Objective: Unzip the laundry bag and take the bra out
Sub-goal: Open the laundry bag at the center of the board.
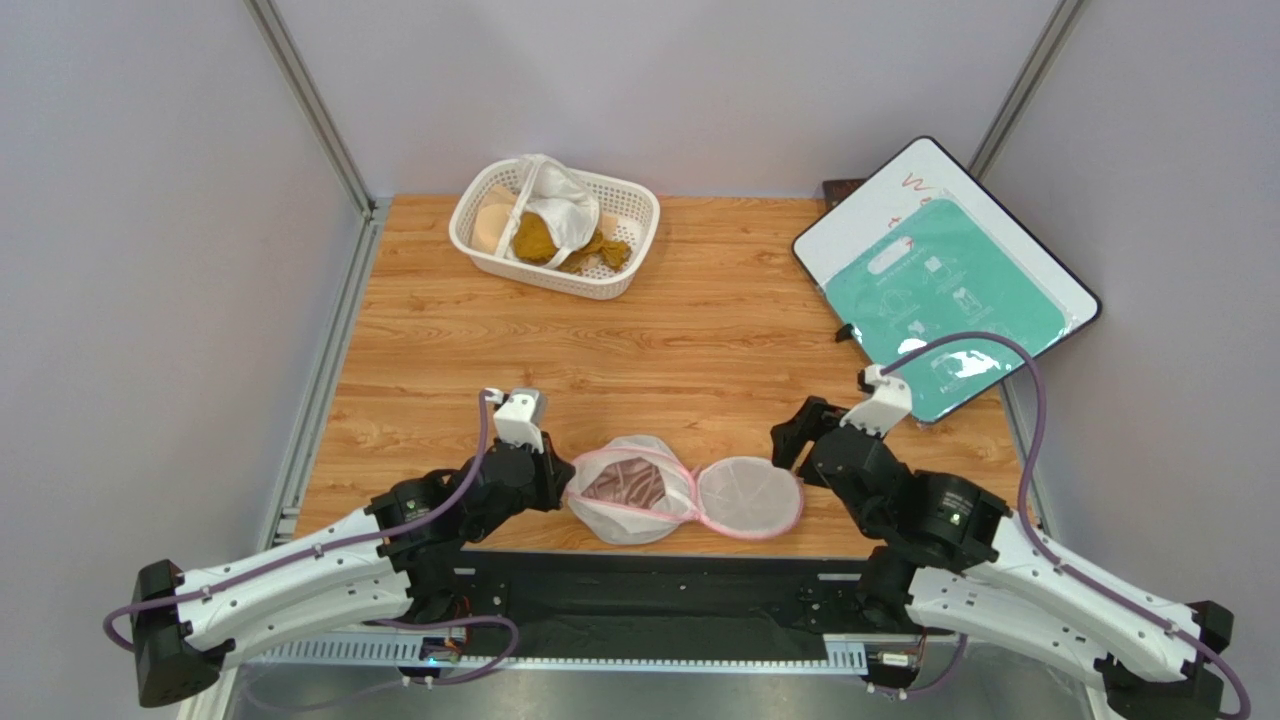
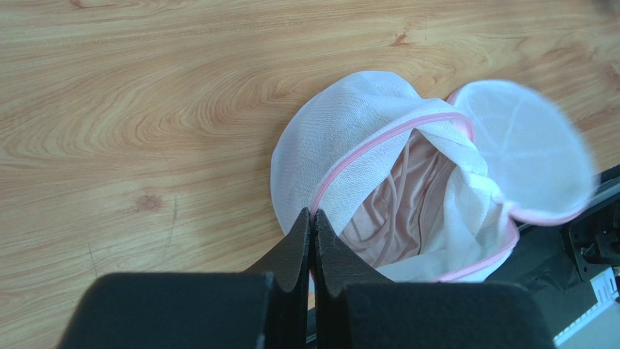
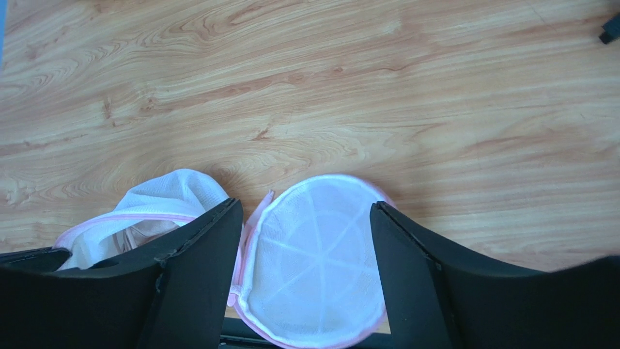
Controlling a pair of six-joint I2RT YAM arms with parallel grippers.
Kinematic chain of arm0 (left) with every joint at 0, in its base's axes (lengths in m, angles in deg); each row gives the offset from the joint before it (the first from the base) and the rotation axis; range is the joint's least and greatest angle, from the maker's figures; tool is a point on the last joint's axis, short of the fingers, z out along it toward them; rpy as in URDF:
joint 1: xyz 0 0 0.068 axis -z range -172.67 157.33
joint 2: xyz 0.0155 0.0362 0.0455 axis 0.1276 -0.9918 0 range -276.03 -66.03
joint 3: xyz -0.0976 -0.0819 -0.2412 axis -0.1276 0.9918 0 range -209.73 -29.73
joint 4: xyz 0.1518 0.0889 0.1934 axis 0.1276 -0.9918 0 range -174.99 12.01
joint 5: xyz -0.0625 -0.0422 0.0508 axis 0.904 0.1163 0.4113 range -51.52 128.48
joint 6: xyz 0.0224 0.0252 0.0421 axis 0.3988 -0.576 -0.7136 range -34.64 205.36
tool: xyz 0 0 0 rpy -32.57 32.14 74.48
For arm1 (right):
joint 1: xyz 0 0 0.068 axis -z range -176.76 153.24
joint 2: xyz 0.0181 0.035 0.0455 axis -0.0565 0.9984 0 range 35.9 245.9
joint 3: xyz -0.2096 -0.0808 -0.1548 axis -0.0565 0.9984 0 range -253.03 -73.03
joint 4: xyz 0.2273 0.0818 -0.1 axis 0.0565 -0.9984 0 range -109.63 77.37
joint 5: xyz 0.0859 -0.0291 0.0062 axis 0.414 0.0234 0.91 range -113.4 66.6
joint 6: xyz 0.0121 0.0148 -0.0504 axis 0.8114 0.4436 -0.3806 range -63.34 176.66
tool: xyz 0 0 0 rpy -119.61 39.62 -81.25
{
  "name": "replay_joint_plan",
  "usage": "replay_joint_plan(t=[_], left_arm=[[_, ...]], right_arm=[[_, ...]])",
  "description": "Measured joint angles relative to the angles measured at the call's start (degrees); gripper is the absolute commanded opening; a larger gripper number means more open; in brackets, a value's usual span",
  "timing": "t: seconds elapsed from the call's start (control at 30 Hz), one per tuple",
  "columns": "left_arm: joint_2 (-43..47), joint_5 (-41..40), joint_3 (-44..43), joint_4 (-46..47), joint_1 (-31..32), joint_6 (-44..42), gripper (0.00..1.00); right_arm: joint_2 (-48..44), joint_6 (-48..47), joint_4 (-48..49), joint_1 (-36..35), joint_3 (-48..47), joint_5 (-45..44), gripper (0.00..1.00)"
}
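Observation:
The laundry bag (image 1: 684,492) lies open like a clamshell at the table's near edge, its two white mesh halves side by side. The left half (image 2: 349,156) holds the mauve-pink bra (image 2: 396,207), also seen from above (image 1: 624,483). The right half (image 3: 320,258) is an empty ribbed dome. My left gripper (image 2: 313,214) is shut on the pink zipper trim of the left half's rim; it shows at the bag's left side (image 1: 559,477). My right gripper (image 3: 305,211) is open, its fingers just off the empty half's right edge; it hovers just right of the bag (image 1: 792,443).
A white lattice basket (image 1: 556,225) with mustard-brown and white cloths stands at the back left. A tablet-like board with a teal sheet (image 1: 944,282) lies at the back right. A black rail (image 1: 646,578) runs along the table's near edge under the bag.

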Motion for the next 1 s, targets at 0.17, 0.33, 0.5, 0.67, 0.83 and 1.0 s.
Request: replay_joint_plan(t=[0.17, 0.33, 0.5, 0.67, 0.83, 1.0], left_arm=[[-0.17, 0.37, 0.00, 0.04, -0.04, -0.24, 0.00], [-0.22, 0.63, -0.02, 0.04, -0.04, -0.48, 0.00], [-0.22, 1.27, -0.02, 0.04, -0.04, -1.25, 0.00], [-0.74, 1.44, -0.35, -0.09, -0.04, -2.40, 0.00], [-2.69, 1.62, -1.86, -0.72, -0.04, -3.91, 0.21], [-3.04, 1.75, -3.96, -3.13, -0.04, -5.99, 0.71]], right_arm=[[-3.10, 0.07, -5.14, 0.00, -1.73, -1.01, 0.71], [-0.55, -4.76, -2.49, 0.00, -4.15, 2.97, 0.69], [5.86, -7.08, 6.71, -1.16, -1.62, 11.21, 0.69], [10.95, -6.84, 16.06, -4.20, 4.94, 18.99, 0.70], [14.05, -5.09, 22.38, -5.84, 8.07, 22.91, 0.70], [15.56, -3.43, 26.01, -6.16, 10.10, 24.33, 0.70]])
